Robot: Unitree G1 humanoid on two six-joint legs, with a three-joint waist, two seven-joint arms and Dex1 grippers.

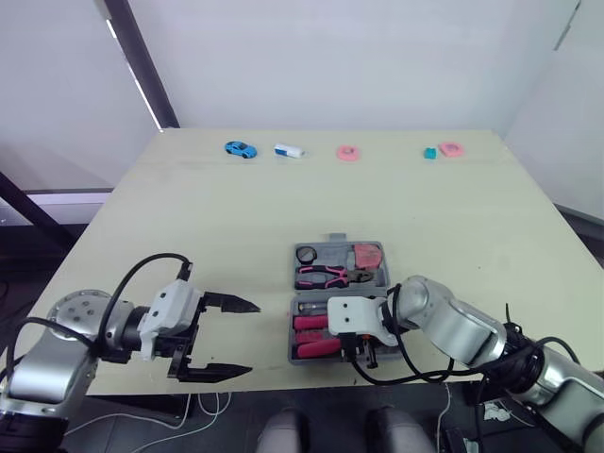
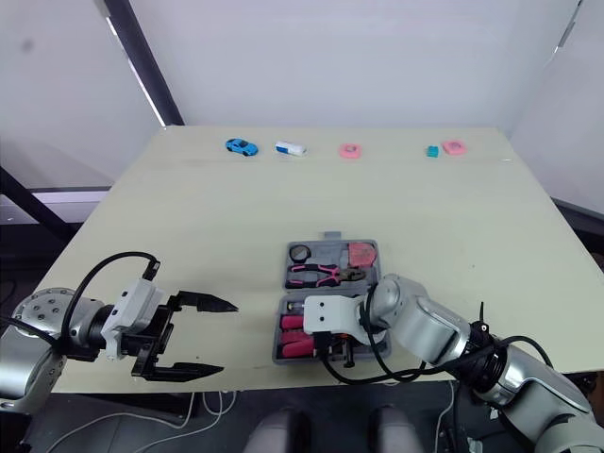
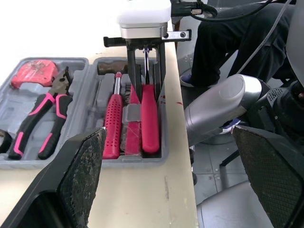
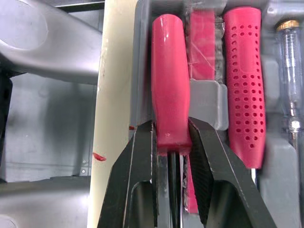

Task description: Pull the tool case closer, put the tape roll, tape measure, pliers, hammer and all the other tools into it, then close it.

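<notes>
The grey tool case (image 1: 292,283) lies open near the table's front edge. Its far half holds a black tape roll (image 1: 306,253), pink-handled pliers (image 1: 326,276) and a red tape measure (image 1: 367,256). In the near half lie red-handled tools, among them one with a perforated grip (image 4: 243,80). My right gripper (image 4: 172,130) is shut on a smooth red-handled screwdriver (image 4: 168,71) where handle meets shaft; it lies in the slot nearest the table edge. My left gripper (image 1: 253,338) hangs open and empty to the left of the case.
Along the table's far edge sit a blue toy car (image 1: 240,148), a white object (image 1: 289,150), a pink ring (image 1: 347,153), a teal block (image 1: 429,153) and another pink piece (image 1: 451,148). The case's near side almost reaches the front edge.
</notes>
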